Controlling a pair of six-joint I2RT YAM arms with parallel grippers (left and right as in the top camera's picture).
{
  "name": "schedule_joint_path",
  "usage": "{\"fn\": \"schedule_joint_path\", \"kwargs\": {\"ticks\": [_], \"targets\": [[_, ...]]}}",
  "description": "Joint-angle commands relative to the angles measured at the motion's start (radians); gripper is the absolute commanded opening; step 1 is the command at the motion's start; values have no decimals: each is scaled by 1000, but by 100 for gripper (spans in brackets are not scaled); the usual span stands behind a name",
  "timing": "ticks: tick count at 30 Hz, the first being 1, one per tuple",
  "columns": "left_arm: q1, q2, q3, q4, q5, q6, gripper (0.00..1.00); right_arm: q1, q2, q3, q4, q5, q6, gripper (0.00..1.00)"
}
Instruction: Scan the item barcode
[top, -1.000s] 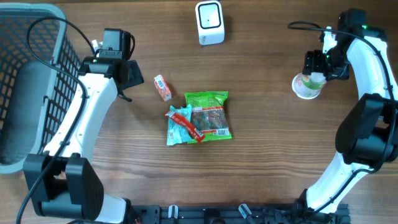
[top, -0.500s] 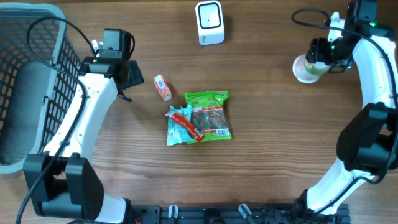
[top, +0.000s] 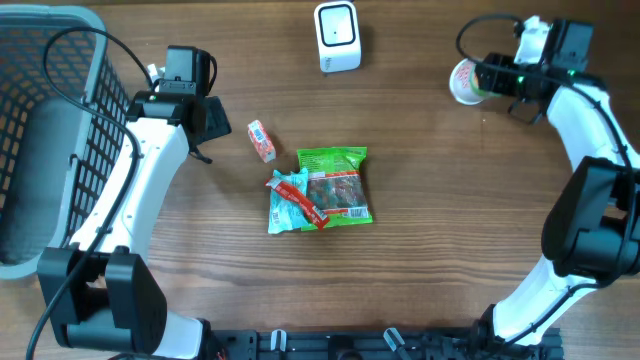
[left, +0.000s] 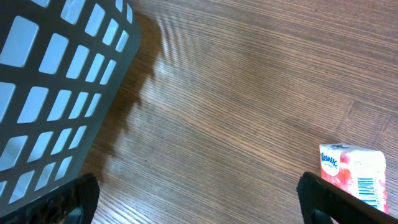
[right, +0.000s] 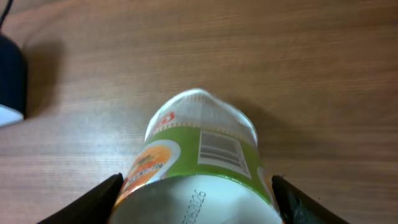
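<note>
A green and orange noodle cup (right: 199, 155) lies on its side between the fingers of my right gripper (right: 196, 199), which is shut on it. Its barcode (right: 217, 149) faces the wrist camera. In the overhead view the cup (top: 464, 81) hangs at the back right, its lid end turned toward the white scanner (top: 337, 37), about a hand's width to the scanner's right. My right gripper (top: 492, 78) holds it from the right. My left gripper (top: 207, 118) stands open over bare wood, beside a small pink box (top: 261, 140).
A grey mesh basket (top: 60, 130) fills the left edge. A green snack bag (top: 338, 185) and a blue packet (top: 285, 203) lie mid-table. In the left wrist view the pink box (left: 354, 171) sits by the right finger and the basket wall (left: 56, 81) at left.
My right gripper has carried the cup up off the table, back and to the left toward the scanner, tipping it onto its side. The left arm has not moved.
</note>
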Motion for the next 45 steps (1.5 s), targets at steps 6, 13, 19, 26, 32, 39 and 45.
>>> {"fn": "schedule_joint_path", "kwargs": {"ticks": [6,13,19,26,32,39,45], "targets": [[3,-5,-1,1,-13,12,100,-100,-21,-43,-163,-18,-30,70],[3,-6,-1,1,-13,12,100,-127,-29,-44,-396,85,-85,82],[3,-6,-1,1,-13,12,100,-125,-163,-29,-425,111,-59,89],[3,-6,-1,1,-13,12,100,-34,-414,-13,-415,130,-60,91],[3,-5,-1,1,-13,12,100,132,-480,-13,-555,263,-40,91],[3,-6,-1,1,-13,12,100,369,-478,-13,-620,195,43,90],[3,-6,-1,1,-13,12,100,600,-451,-27,-599,63,121,86]]}}
